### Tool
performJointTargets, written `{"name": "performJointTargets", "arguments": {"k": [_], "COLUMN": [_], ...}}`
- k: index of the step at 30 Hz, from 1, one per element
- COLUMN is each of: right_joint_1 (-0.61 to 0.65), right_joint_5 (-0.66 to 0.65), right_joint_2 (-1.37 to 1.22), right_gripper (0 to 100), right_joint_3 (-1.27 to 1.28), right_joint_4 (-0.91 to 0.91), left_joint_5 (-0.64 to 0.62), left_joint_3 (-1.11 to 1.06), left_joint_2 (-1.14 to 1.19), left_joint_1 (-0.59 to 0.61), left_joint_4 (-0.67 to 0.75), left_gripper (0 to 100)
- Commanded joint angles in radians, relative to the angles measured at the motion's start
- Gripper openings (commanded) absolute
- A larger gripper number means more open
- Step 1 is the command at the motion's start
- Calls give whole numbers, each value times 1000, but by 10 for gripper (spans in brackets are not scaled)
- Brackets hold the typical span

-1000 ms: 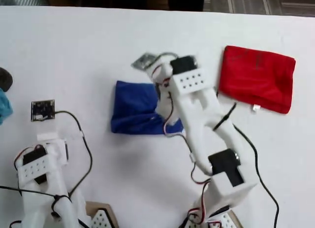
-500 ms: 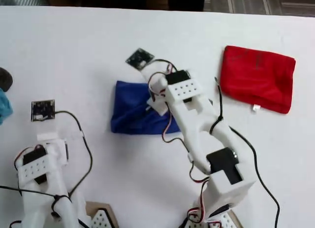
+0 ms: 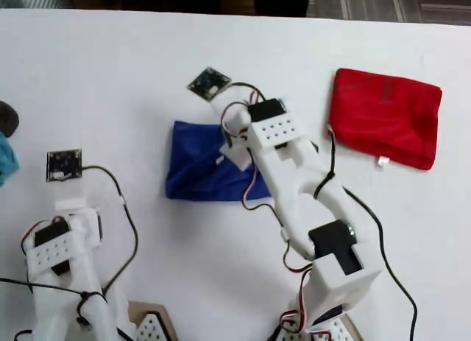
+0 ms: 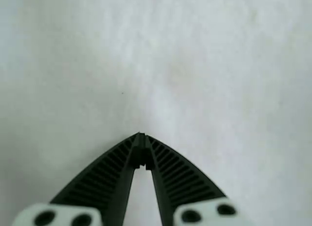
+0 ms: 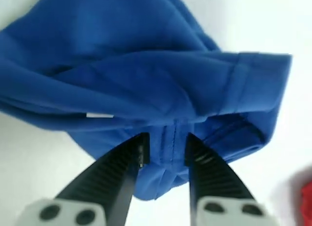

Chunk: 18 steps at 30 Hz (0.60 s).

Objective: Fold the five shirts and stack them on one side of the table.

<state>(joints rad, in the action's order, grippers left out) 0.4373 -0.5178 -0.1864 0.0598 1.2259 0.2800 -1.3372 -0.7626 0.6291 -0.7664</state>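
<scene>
Shirts, two counted, lie long-side across your bench: blue shirt central, red shirt folded toward the right; right pincer narrowly parted astride blue cloth, left pincer closed.

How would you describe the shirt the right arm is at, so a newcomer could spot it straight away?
On the white table, look near the middle, under the right arm's wrist. There lies the blue shirt, with the right gripper open astride one fold. Unlike the red shirt to its right, which is folded into a neat rectangle, it is loosely bunched.
</scene>
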Motion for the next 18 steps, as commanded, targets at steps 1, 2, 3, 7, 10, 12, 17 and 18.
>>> {"name": "performJointTargets", "arguments": {"k": [1,2,3,7,10,12,17,18], "right_joint_1": [-13,-13,-10,-7,21,51,97,97], "right_joint_5": [0,3,5,129,187,187,187,187], "right_joint_2": [12,12,12,1,-1,-1,-1,-2], "right_gripper": [188,208,226,241,241,241,240,240], "right_joint_3": [-48,-48,-48,-44,-23,-6,20,18], "right_joint_4": [65,84,97,68,-12,-53,-113,-113], "left_joint_5": [-9,-9,-9,-9,-9,-9,-9,-9], "left_joint_3": [5,5,5,5,5,5,5,5], "left_joint_2": [-18,-18,-18,-18,-18,-18,-18,-18], "left_joint_1": [6,6,6,6,6,6,6,6], "left_joint_4": [17,17,18,18,18,18,18,18], "left_gripper": [26,26,26,26,26,26,26,26]}}
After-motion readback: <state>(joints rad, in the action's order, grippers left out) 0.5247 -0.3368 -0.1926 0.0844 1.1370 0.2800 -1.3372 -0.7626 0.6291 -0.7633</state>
